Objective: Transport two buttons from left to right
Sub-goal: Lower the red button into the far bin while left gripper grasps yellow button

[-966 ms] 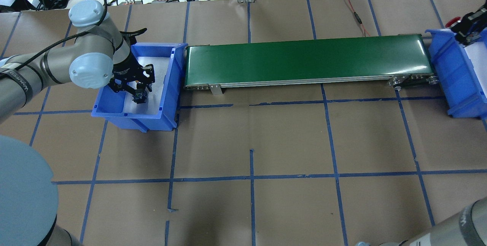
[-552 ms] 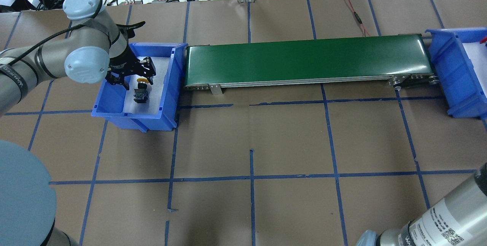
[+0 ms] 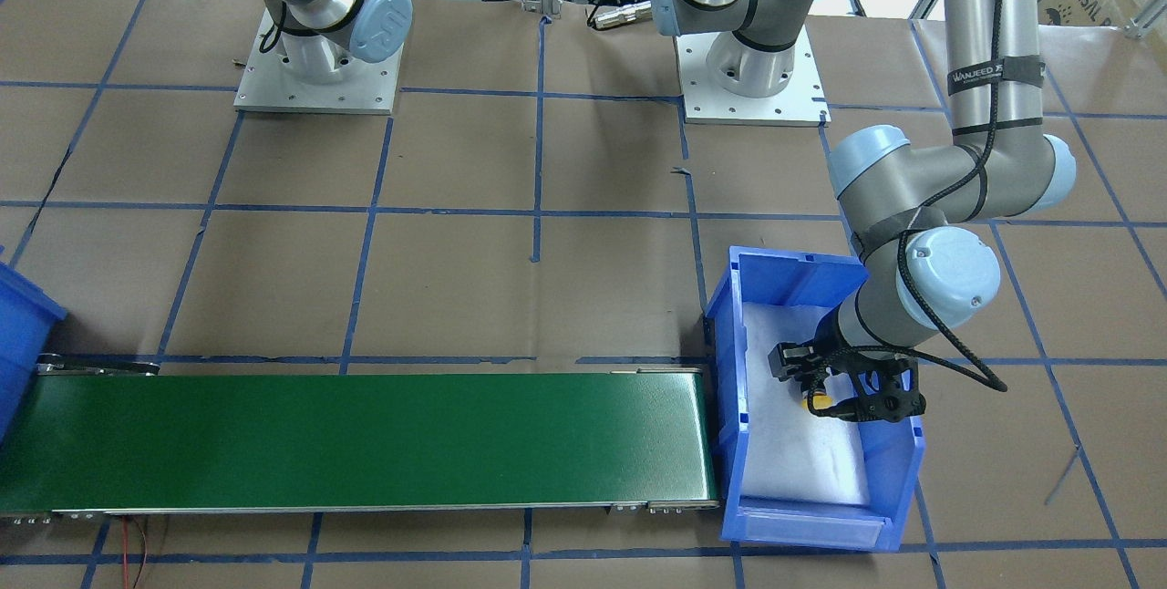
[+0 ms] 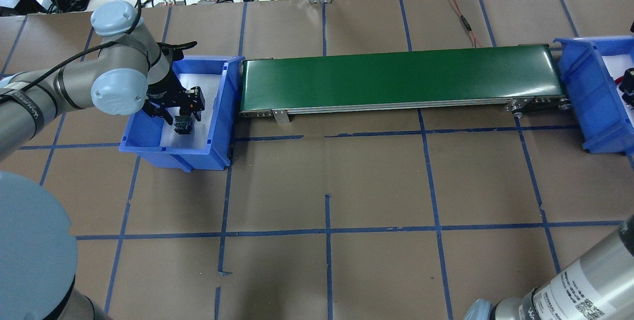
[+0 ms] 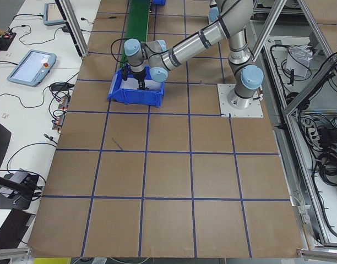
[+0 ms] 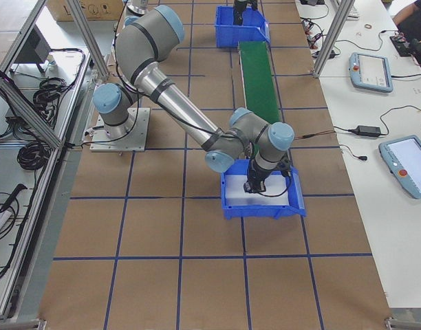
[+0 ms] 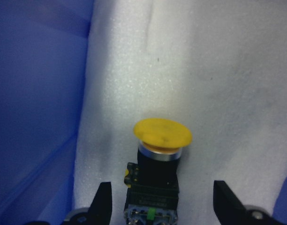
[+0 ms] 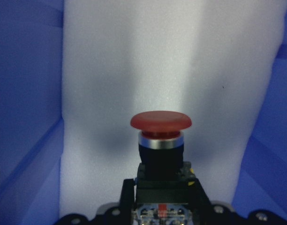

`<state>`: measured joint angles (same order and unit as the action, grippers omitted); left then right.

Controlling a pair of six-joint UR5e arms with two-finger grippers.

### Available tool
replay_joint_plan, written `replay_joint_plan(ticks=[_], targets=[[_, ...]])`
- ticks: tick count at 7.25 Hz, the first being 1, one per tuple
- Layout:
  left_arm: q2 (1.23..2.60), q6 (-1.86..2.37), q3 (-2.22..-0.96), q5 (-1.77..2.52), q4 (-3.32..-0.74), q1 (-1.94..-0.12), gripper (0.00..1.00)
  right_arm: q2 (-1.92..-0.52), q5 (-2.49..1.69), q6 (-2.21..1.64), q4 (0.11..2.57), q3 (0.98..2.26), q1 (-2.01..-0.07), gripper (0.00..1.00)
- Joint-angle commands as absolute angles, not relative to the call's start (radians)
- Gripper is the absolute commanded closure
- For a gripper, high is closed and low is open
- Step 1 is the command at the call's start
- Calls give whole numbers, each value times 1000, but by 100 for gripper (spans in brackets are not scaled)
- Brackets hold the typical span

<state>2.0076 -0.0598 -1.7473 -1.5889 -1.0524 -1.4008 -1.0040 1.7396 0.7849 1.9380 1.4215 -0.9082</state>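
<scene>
Two buttons, neither delivered yet, we judge. In the left bin our left gripper hangs wide open, jaws either side of the yellow button, which lies ungripped on the white foam. Past the green conveyor, our right gripper is clamped on the red button over the right bin, so release is left.

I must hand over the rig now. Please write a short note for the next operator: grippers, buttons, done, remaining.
Left gripper: open, fingers either side of the yellow button, which lies ungripped on the foam in the left bin.
Right gripper: shut on the red button, inside the right bin.
Done: red button is across, not yet released.
Left to do: release it, then grip the yellow button and bring it to the right bin.
</scene>
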Motion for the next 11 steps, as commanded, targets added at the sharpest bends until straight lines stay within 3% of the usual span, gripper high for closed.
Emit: replay_joint_plan(ticks=[1,2,3,6,7,8,9,11], targets=[[2019,-66,-1750,-1591,-1051,-1401,41,-1012,1741,784,1940,1431,-908,85],[2019,-66,-1753,-1589,-1051,-1401,73,-1011,1741,784,1940,1433,-908,82],[2008,-67,-1753,-1588,-1055,-1401,78,-1009,1738,782,1942,1437,-901,77],[1948,-55,-1732,-1580,-1068,-1402,78,-999,1740,782,1960,1437,-897,76],[1931,-43,-1726,-1565,-1077,-1417,77,-999,1736,781,1962,1440,-893,58],[1922,1,-1691,-1545,-1115,-1439,77,-1000,1726,776,1973,1468,-890,25],[1910,50,-1642,-1522,-1152,-1469,77,-1000,1729,779,2023,1489,-888,1],[1901,225,-1518,-1471,-1238,-1558,76,-1014,1729,779,2028,1506,-887,0]])
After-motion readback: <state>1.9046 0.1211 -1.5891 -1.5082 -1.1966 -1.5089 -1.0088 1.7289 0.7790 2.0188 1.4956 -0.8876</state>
